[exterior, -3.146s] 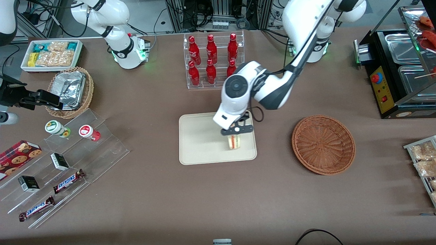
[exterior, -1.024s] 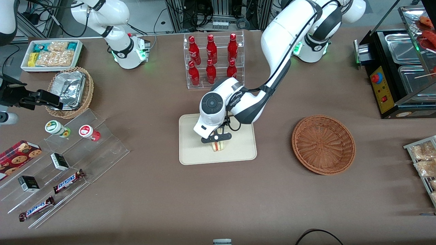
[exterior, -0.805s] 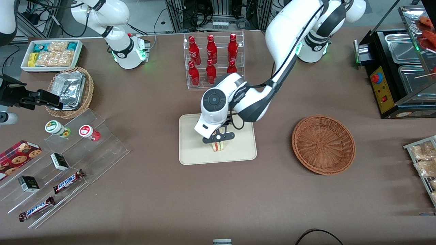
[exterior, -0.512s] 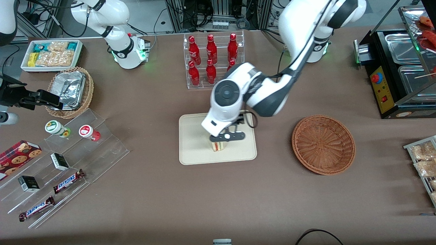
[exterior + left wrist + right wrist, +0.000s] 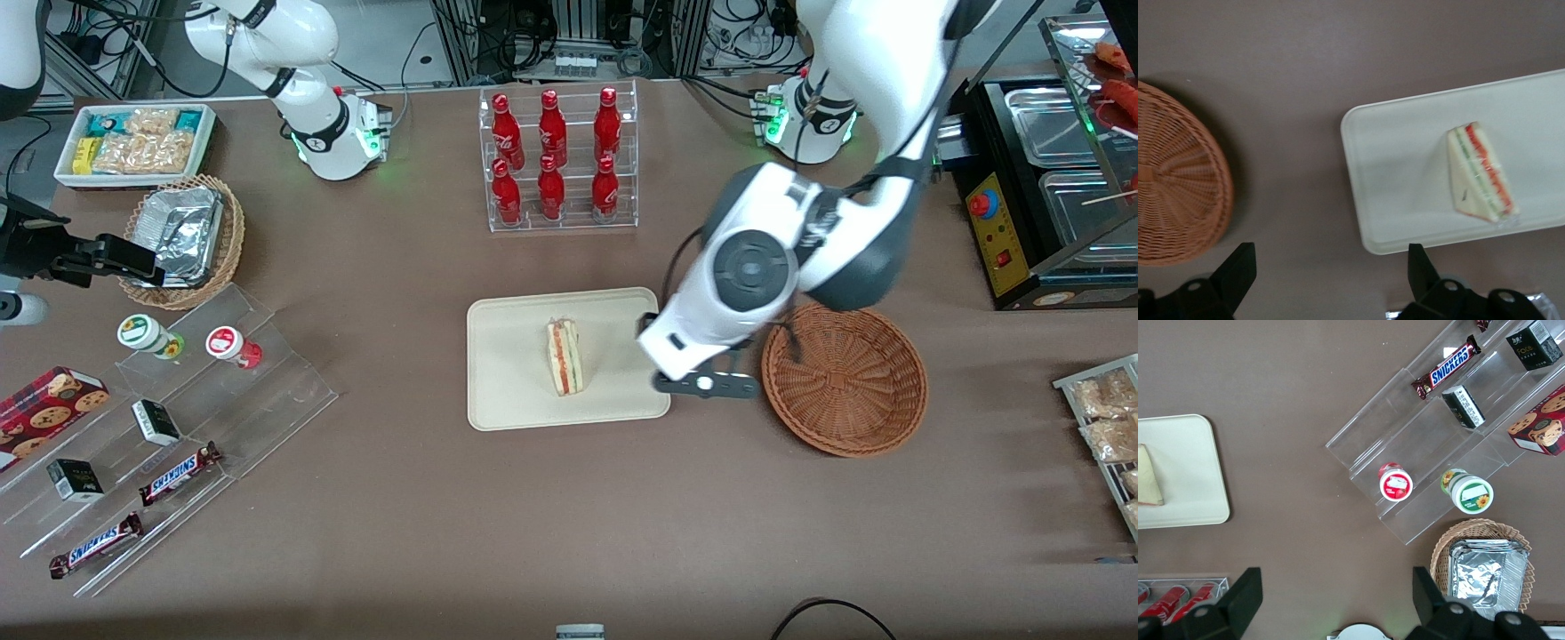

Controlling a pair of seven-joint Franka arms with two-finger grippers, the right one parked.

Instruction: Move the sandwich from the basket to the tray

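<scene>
The pincer point(image 5: 705, 384) hangs above the brown desk point(image 5: 569, 516), over the strip of bare surface between the tray point(image 5: 507, 391) and the basket point(image 5: 845, 378), with nothing between its fingers. In the left wrist view its two dark fingertips point(image 5: 1238, 270) stand wide apart, released, with only desk surface showing in the gap between them point(image 5: 1328, 267).

The sandwich point(image 5: 564, 357) lies on the tray, roughly in its middle, clear of the rim all round. It stands upright on its edge, and its cut edge with red, orange and green filling layers is visible. The left wrist view shows the same wedge point(image 5: 1479, 172) on the cream tray point(image 5: 1398, 173), with the tray's rounded corner just beside the gap between the fingertips.

The reddish-brown woven basket point(image 5: 1175, 180) sits on the desk toward the working arm's end, apart from the tray, and nothing lies in it. The arm's white wrist overlaps part of the basket's rim in the front view.

A clear rack of red bottles point(image 5: 556, 160) stands farther from the front camera than the tray.
</scene>
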